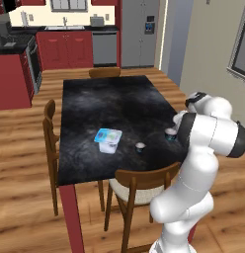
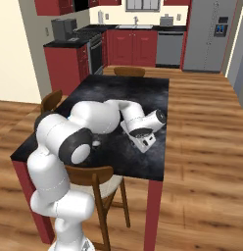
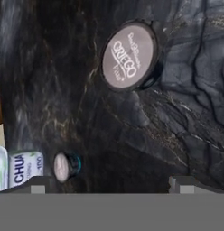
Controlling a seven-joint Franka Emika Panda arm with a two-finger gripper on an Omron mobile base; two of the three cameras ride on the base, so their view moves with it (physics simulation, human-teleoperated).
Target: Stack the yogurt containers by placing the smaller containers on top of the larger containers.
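The gripper [image 3: 111,182] is hovering above the nearer small yogurt cup [image 3: 128,56] with its fingers spread wide and empty, seemingly lining up a top-down grasp. The other small cup [image 1: 140,147] and the white teal-topped tub [image 1: 108,140] are sitting apart on the dark marble table [image 1: 109,106], nothing stacked yet.

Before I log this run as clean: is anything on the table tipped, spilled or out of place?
Nothing stands out. The white tub sits upright on the dark table, foil top intact. One small cup stands beside it, the other cup below the gripper. No spill shows.
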